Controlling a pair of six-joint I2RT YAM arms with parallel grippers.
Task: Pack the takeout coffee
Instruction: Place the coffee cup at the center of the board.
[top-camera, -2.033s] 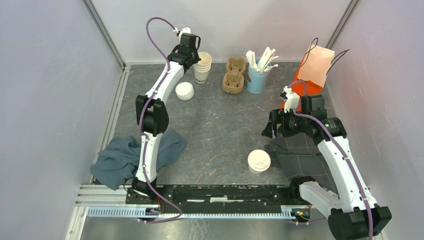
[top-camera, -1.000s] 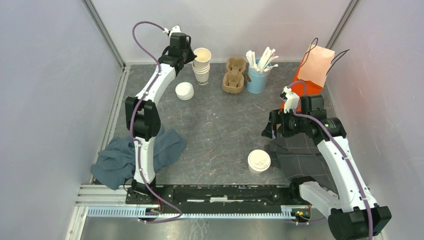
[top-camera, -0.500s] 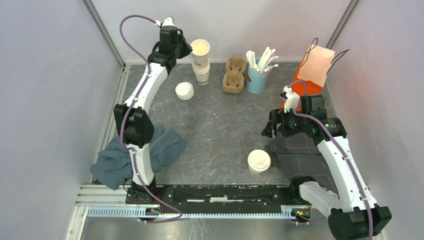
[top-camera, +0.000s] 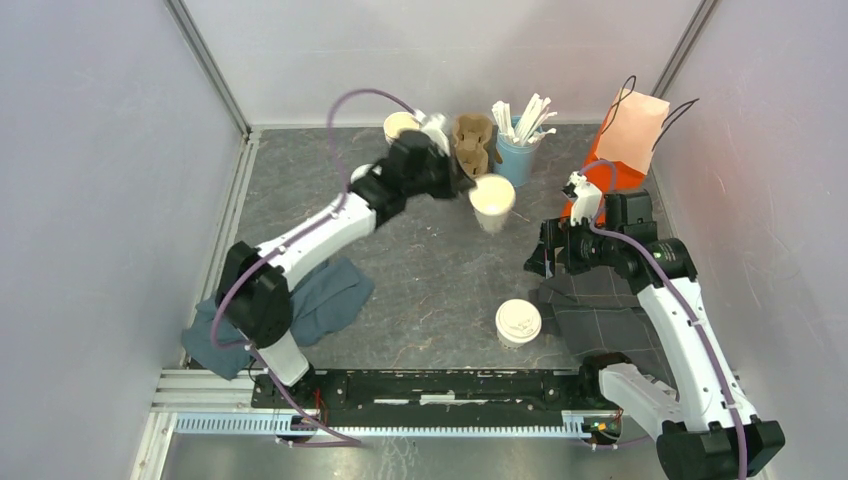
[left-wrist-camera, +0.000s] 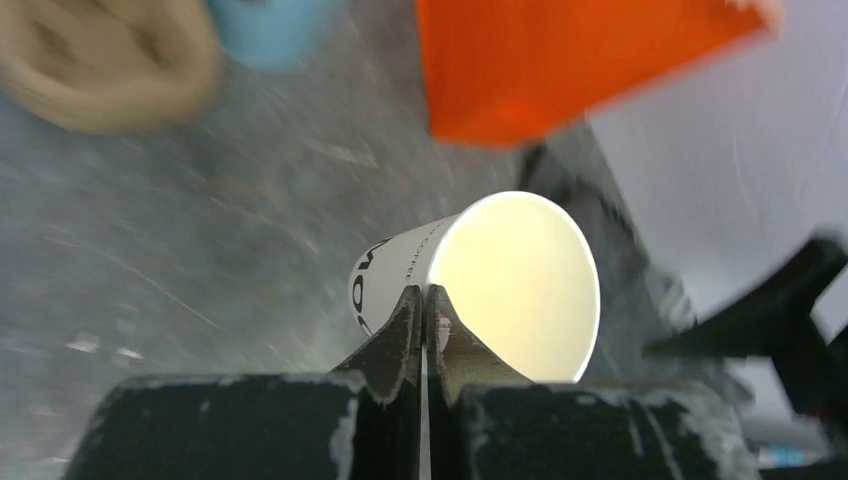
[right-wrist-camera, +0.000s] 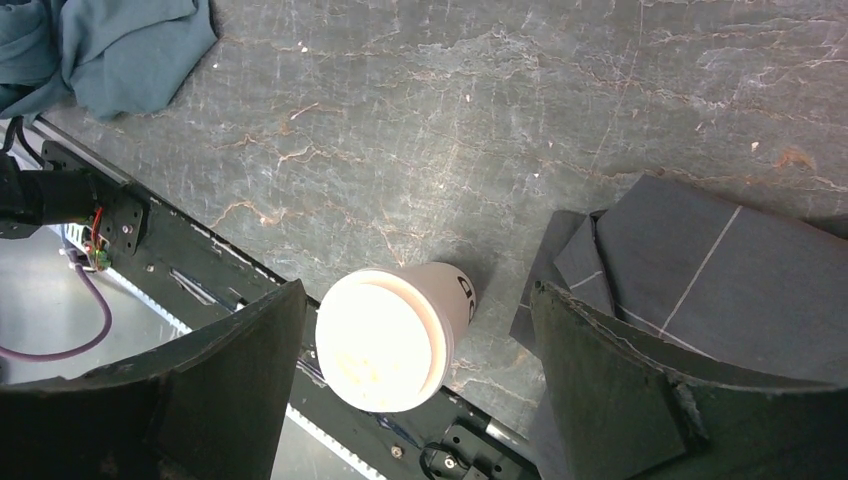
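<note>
Over mid-table, the left gripper (left-wrist-camera: 424, 305) pinches a lidless cup (left-wrist-camera: 510, 285) by its thin rim (a slim hold); a quick swing could tip or drop it, while the right gripper (top-camera: 538, 258) hangs open, aimed at the lidded cup (top-camera: 518, 321) near the front edge

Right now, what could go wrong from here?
The left fingers pinch the lidless cup only by its rim, so it could slip or crumple. It is close to the cardboard carrier and stirrer cup; a swing might knock them. The lidded cup stands near the table edge below the open right fingers; an off-centre close could tip it.
</note>
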